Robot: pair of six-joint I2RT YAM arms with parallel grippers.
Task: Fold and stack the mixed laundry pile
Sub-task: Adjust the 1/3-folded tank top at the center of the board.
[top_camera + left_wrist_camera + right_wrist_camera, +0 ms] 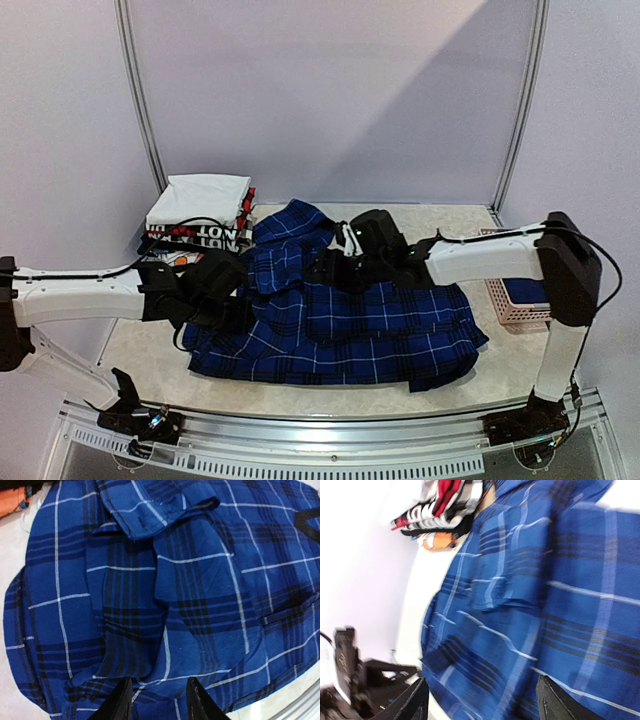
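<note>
- Plaid shirt (340,325): spread over the middle of the table (150,350), dark blue with thin white lines.
- Near part fairly flat, with the hem toward the arms' bases; far part bunched into a raised heap at the far left.
- In the left wrist view, rumpled into several soft folds, with a buttonholed band turned over along the top.
- Left gripper (158,702): fingers apart, low over the shirt's left side, plaid cloth showing through the gap. Nothing clamped; cannot tell whether the tips touch the cloth.
- Right gripper (482,700): fingers spread wide, poised above the shirt's far middle part, nothing held between them.
- Both arms reaching inward from opposite sides, wrists near each other over the shirt.
- Folded stack (200,205): white on top, black with red and white lettering beneath, at the far left of the table, just beside the bunched part of the shirt.
- Orange piece (180,258): at the foot of the stack, partly hidden by the left arm.
- Pink basket (510,312): at the right edge, behind the right arm, near the shirt's right side.
- Dark-blue item (527,292): inside the basket, too little showing to name.
</note>
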